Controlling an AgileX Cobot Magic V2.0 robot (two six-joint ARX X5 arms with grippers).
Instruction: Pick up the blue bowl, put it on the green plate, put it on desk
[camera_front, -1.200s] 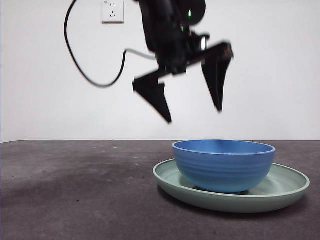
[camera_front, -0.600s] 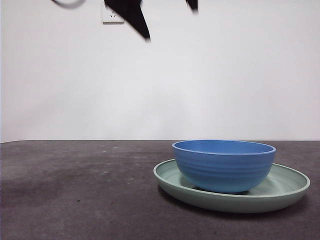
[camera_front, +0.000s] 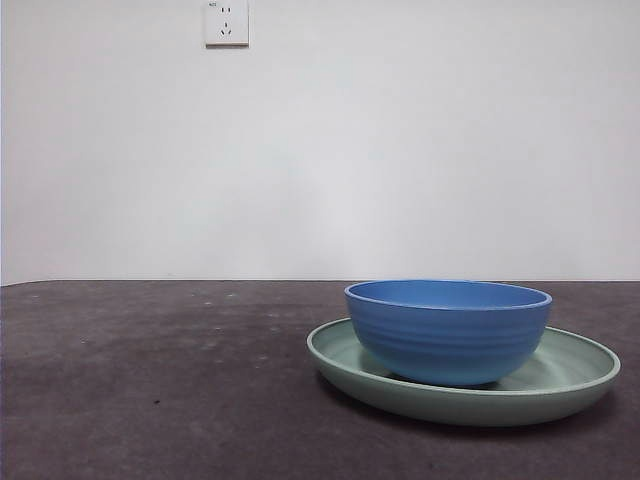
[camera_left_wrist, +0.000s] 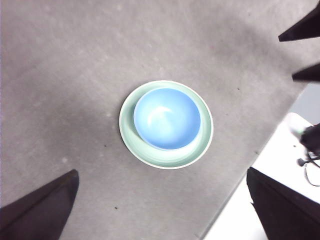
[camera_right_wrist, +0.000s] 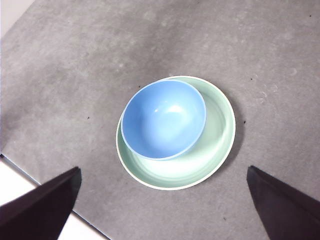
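two dishes on the desk, nothing else on it. going left to right in the front view: bare dark speckled surface first, a white wall socket high on the wall behind, then the green plate flat on the desk toward the right, with the blue bowl upright on it, empty, off-centre toward the plate's left part. no arm visible in that view. from the left wrist view: left gripper high above the desk, jaws spread wide, holding nothing, bowl and plate well below and between the jaw tips; two more dark jaw tips at one edge, the other arm's, plus the desk's edge with pale floor beyond. from the right wrist view: right gripper likewise raised, jaws wide apart and empty, bowl sitting toward one side of the plate, touching its floor, wider band of bare green showing on the opposite side.
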